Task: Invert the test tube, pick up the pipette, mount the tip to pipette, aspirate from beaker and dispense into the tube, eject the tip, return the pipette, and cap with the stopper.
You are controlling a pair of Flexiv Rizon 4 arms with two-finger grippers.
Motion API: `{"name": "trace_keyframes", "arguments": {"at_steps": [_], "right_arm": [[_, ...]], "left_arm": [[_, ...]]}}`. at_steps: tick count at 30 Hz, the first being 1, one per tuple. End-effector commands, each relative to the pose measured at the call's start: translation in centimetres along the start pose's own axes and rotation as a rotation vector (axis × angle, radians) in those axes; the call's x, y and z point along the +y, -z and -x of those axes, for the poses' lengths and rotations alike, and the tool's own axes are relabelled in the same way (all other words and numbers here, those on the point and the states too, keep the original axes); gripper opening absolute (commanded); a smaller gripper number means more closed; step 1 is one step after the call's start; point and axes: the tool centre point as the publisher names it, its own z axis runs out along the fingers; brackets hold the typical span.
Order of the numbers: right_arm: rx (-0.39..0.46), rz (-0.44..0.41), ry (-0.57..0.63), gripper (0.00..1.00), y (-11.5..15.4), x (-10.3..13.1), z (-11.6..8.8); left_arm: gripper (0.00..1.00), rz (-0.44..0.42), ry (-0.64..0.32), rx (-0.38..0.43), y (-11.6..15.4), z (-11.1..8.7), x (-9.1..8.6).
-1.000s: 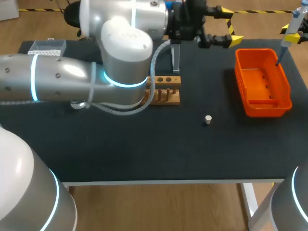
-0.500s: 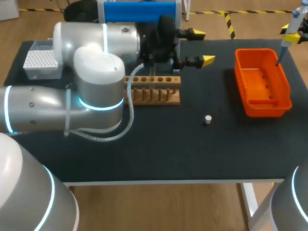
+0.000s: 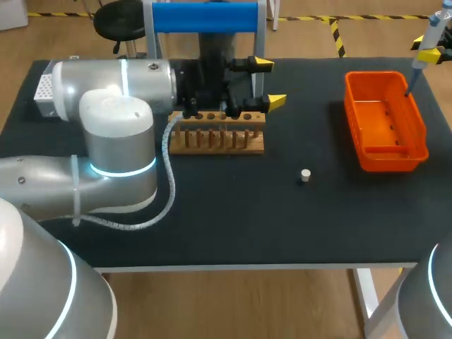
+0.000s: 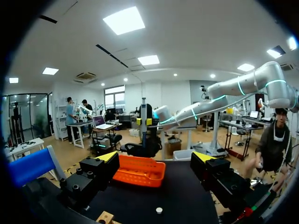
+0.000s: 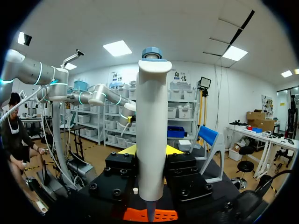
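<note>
Risk: left fingers (image 3: 263,63), spread and empty, hang over wooden rack (image 3: 212,141), 3 o'clock end; careless swing could knock it. Right fingers (image 5: 122,169) clamp pipette (image 5: 152,140) above orange bin (image 3: 352,106), 1 o'clock corner; ejected tip may miss.

No word, number or label can be read on the pipette (image 5: 152,140), the rack (image 3: 219,135), the bin (image 3: 392,162), the tip box (image 3: 42,92) or the stopper (image 3: 305,175).
</note>
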Motion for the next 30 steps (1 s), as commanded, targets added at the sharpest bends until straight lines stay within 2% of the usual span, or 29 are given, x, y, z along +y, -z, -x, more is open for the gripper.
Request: {"name": "trace_keyframes", "arguments": {"at_steps": [1,9,21,30], "right_arm": [[0.004,-0.002,0.000,0.00,0.14,0.05,0.11],[0.004,-0.002,0.000,0.00,0.14,0.05,0.11],[0.004,-0.002,0.000,0.00,0.14,0.05,0.11],[0.004,-0.002,0.000,0.00,0.14,0.05,0.11]], "left_arm": [[1.00,-0.067,-0.002,-0.004,1.81,-0.08,0.40],[1.00,-0.057,0.030,-0.007,2.37,0.19,0.76],[1.00,-0.010,0.037,-0.032,2.74,-0.35,0.73],[1.00,-0.010,0.037,-0.032,2.74,-0.35,0.73]]}}
